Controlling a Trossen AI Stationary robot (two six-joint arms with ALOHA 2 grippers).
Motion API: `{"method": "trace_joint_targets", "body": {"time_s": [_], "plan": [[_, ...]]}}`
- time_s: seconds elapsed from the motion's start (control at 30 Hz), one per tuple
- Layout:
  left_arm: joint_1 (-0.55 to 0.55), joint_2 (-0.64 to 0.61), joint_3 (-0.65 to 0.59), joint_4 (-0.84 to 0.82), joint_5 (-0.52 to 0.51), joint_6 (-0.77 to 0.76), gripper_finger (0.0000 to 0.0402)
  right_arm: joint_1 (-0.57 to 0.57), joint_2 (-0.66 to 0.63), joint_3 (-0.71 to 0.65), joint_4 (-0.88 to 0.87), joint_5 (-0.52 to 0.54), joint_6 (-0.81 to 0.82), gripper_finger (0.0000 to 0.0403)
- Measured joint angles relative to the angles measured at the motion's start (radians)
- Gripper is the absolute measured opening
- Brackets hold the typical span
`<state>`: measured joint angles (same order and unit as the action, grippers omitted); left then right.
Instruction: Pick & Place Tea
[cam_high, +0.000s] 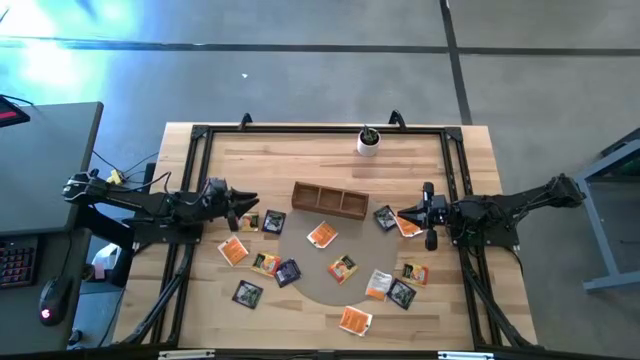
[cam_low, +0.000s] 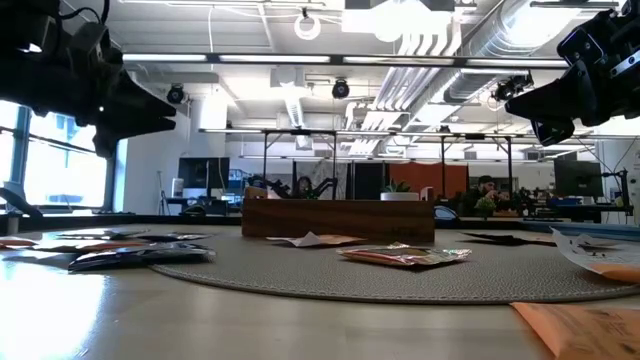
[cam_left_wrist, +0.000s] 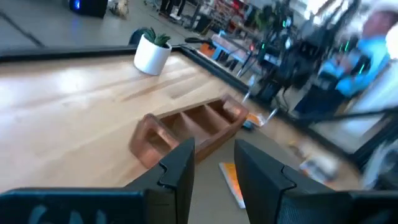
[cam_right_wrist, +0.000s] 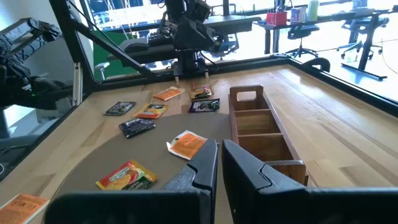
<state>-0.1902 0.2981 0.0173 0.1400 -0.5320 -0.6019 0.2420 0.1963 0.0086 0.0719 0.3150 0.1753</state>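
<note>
My left end effector (cam_high: 252, 203): fingers apart, holding nothing, raised over the counter's (cam_high: 300, 150) left half.
My right end effector (cam_high: 403, 215): clenched, empty, raised over the right half.
Tea sachets (cam_high: 322, 235): scattered flat on the round mat (cam_high: 310, 262) and counter, between and below my end effectors.
Wooden tray (cam_high: 329, 201): mid-counter, beyond the sachets.

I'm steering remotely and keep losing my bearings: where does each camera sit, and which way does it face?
High: overhead, straight down on the table, both arms, scattered tea bags.
Low: at tabletop height, level across the mat to the wooden box; arms overhead.
Left wrist: past the open left gripper toward the box and plant cup.
Right wrist: past the right gripper toward the box, tea bags, left arm.
Shared: all show the box.
</note>
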Motion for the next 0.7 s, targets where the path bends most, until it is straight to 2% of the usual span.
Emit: {"method": "trace_joint_targets", "body": {"time_s": [0.7], "plan": [[0.000,0.000,0.016,-0.017,0.000,-0.032,0.0112,0.000,0.000,0.000,0.000,0.000,0.000,0.0021]]}}
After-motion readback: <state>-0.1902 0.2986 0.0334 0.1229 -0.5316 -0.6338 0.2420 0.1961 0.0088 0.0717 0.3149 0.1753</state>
